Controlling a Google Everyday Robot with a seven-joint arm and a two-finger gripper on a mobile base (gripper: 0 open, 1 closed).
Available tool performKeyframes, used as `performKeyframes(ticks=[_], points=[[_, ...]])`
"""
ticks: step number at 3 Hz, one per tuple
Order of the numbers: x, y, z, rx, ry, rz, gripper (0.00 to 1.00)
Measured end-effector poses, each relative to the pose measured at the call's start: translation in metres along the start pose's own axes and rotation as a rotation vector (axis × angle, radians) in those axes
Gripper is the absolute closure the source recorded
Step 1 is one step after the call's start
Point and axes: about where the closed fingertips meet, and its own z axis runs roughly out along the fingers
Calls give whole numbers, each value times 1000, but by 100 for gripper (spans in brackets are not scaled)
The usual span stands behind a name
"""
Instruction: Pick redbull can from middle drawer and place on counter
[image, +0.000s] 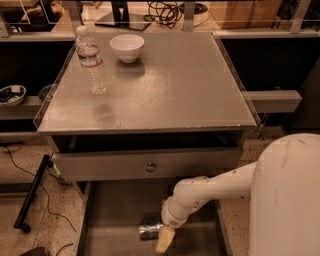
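We're in what looks like a robotics test lab dressed up as a kitchen corner: a large square grey tabletop (175, 85) carrying a small white bowl (127, 46) and a clear plastic water bottle (90, 60) stands on a speckled stone floor (20, 200), where a loose black cable (26, 167) trails at the left. Behind it, a tangle of black cords (165, 10) lies on a brown desk (75, 20) past grey railing posts (189, 15). And there's the white robot arm (215, 187) reaching low, its gripper (165, 241) down in the wide shallow grey drawer tray (115, 215) pulled open below the tabletop.

Silver redbull can (150, 230) lies sideways in the middle drawer (115, 210), tool (165, 241) just beside.
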Motion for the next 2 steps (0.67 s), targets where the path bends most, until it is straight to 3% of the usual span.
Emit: performKeyframes(ticks=[1, 2], points=[[-11, 6, 22, -57, -40, -13, 0], [-11, 6, 22, -58, -40, -13, 0]])
